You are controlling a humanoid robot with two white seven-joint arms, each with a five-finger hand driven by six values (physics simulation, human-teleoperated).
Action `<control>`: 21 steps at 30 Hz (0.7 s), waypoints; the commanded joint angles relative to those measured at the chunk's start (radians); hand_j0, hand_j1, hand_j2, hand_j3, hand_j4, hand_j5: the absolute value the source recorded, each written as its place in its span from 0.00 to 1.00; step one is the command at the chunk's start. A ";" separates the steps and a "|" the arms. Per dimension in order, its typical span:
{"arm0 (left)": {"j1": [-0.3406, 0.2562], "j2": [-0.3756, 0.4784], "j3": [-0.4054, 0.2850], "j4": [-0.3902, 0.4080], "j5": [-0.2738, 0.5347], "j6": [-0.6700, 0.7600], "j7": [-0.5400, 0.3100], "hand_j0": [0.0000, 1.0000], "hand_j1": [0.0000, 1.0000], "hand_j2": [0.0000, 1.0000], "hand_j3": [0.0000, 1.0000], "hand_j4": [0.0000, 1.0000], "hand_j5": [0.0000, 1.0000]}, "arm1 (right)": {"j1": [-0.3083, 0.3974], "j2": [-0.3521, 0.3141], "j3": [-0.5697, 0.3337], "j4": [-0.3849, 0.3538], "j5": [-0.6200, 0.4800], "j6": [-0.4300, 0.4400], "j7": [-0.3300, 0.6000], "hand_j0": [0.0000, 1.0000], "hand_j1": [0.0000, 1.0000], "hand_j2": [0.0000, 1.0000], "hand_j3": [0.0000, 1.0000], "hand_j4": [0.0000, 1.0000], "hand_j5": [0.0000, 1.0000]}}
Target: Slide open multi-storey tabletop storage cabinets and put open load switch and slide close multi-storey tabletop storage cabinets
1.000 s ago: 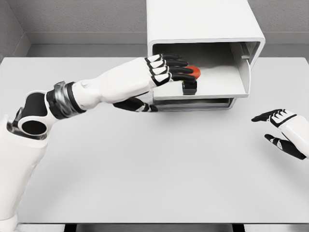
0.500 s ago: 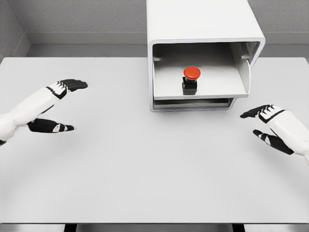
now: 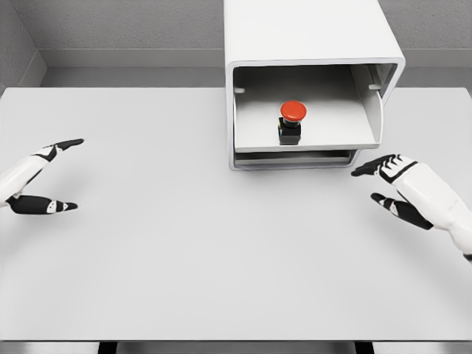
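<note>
In the head view, you have the white storage cabinet (image 3: 313, 81) standing at the top centre of the frame, at the far side of the pale grey table (image 3: 206, 251). Its upper drawer (image 3: 324, 136) is slid out toward you, so you look straight down into the open compartment. The load switch (image 3: 290, 122), a small black body with a round red button on top, stands upright on the drawer floor, a little left of the compartment's middle and apart from both side walls. Below the drawer's front lip you can see the edge of a lower storey, which sits flush and closed.

Your left hand (image 3: 35, 177) shows at the left edge of the frame, about halfway down, well apart from the cabinet. Its fingers (image 3: 65, 144) stretch out toward the upper right while the thumb points right underneath them, with a wide gap between; the hand is spread and holds nothing. It hovers over bare table.

Your right hand (image 3: 398, 188) comes in from the lower right and sits just right of centre height, near the cabinet's lower right corner and just below the drawer's front edge. Its fingers (image 3: 372, 166) reach left toward the cabinet, the thumb lies below them pointing left, and the gap between is open; it grasps nothing. You cannot tell whether the fingertips touch the drawer front, though they appear just short of it.
</note>
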 commanded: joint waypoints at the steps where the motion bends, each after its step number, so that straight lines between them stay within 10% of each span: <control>1: 0.000 0.000 0.007 0.010 0.007 0.003 0.000 1.00 1.00 1.00 1.00 1.00 1.00 | 0.000 -0.002 0.012 -0.001 -0.008 0.001 0.000 0.69 0.69 0.69 0.69 0.69 0.69; 21: -0.011 -0.025 0.006 0.051 -0.002 0.003 0.000 1.00 1.00 1.00 1.00 1.00 1.00 | -0.094 0.000 0.056 0.025 0.001 0.001 0.033 0.70 0.70 0.70 0.70 0.70 0.70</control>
